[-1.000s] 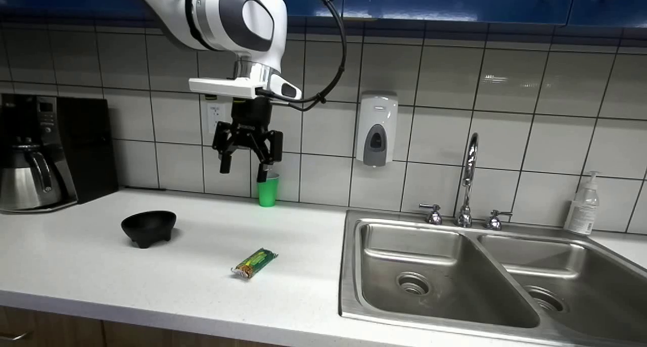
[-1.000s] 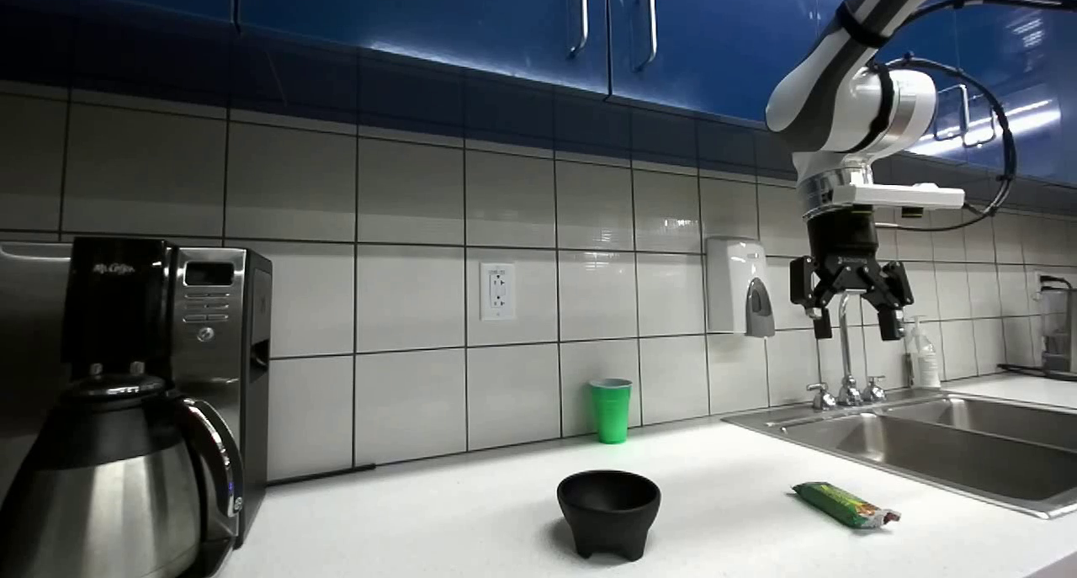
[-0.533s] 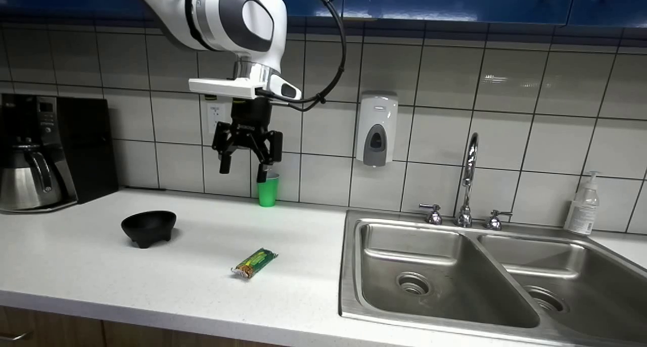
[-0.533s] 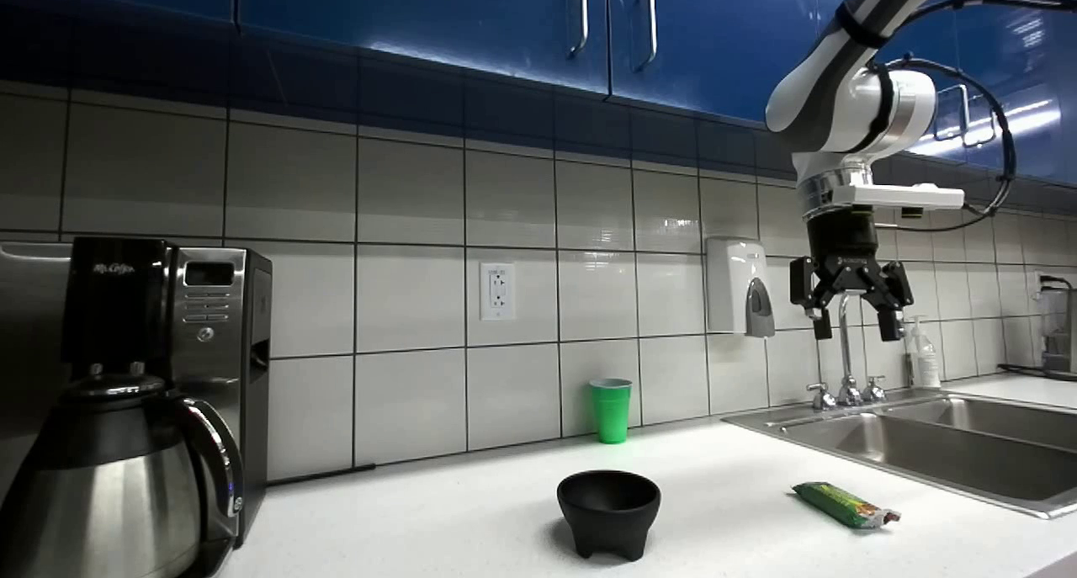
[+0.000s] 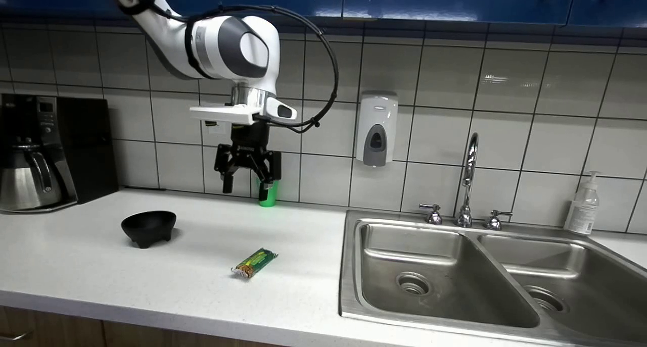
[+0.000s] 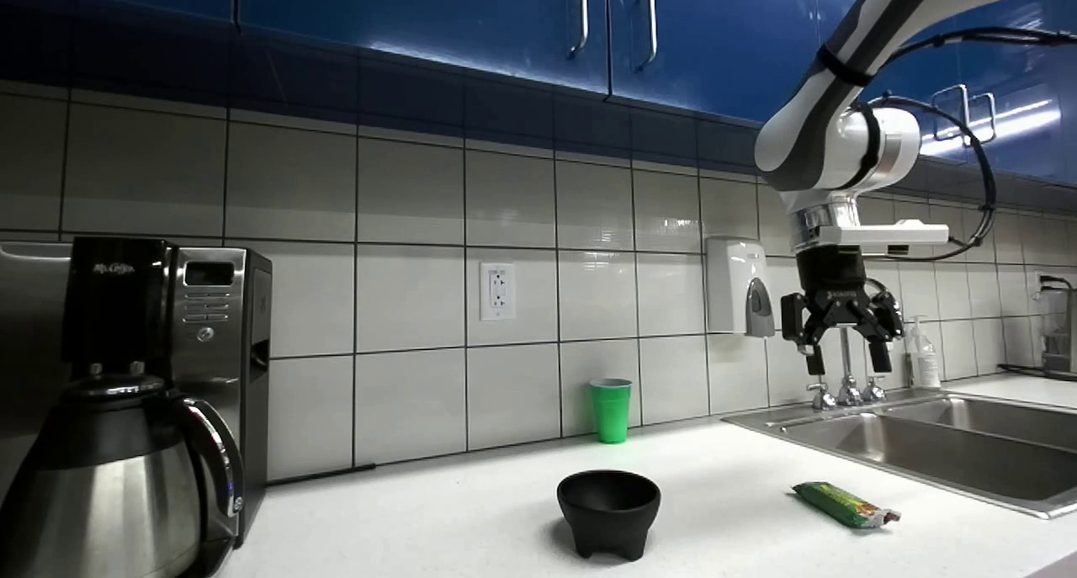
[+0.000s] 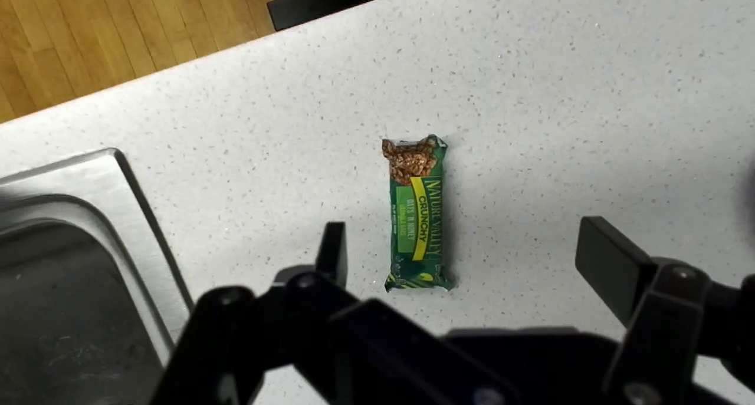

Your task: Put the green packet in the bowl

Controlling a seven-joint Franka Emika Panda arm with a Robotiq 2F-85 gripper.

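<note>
The speckled white countertop (image 5: pixel 303 286) stretches smooth beside the brushed-steel double sink (image 5: pixel 351 266). Well above the countertop hangs the black two-fingered claw (image 5: pixel 245 188), spread wide, holding nothing; a straight descent should serve. The round black bowl (image 5: pixel 148 228) looks matt, on stubby feet. The flat oblong green packet (image 7: pixel 416 216), its wrapper crimped at the ends, lies on the countertop near three o'clock from the bowl in both exterior views; in the wrist view it runs twelve to six between the fingers (image 7: pixel 333 252), nearer the one at nine o'clock, so centring, then pinching gently across its width, seems wise.
</note>
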